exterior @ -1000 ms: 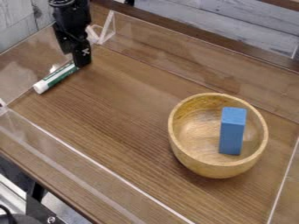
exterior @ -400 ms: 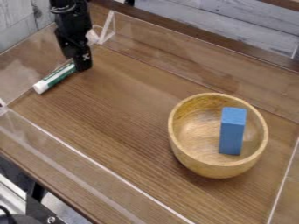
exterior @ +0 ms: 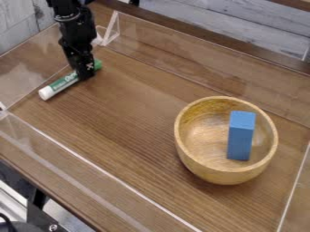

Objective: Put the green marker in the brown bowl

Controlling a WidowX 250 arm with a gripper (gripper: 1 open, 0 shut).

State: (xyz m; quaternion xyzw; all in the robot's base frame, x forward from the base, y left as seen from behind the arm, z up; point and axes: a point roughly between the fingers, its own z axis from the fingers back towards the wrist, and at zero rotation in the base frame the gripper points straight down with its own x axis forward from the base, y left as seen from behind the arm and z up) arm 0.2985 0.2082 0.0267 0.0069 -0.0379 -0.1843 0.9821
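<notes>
While the brown bowl (exterior: 227,140) waits at the near right of the worktop (exterior: 115,136) with a blue block (exterior: 242,134) standing inside it, the robot's hand (exterior: 83,71) points straight down at the far left, its dark fingers astride the green-capped end of the green marker (exterior: 68,82). Whether they are clamped on the barrel or a little apart cannot be told from this angle. The marker lies flat on the wood, well apart from the bowl. A good grasp here likely means squeezing squarely across the barrel, lifting level, and clearing the thick rim before release beside the block.
</notes>
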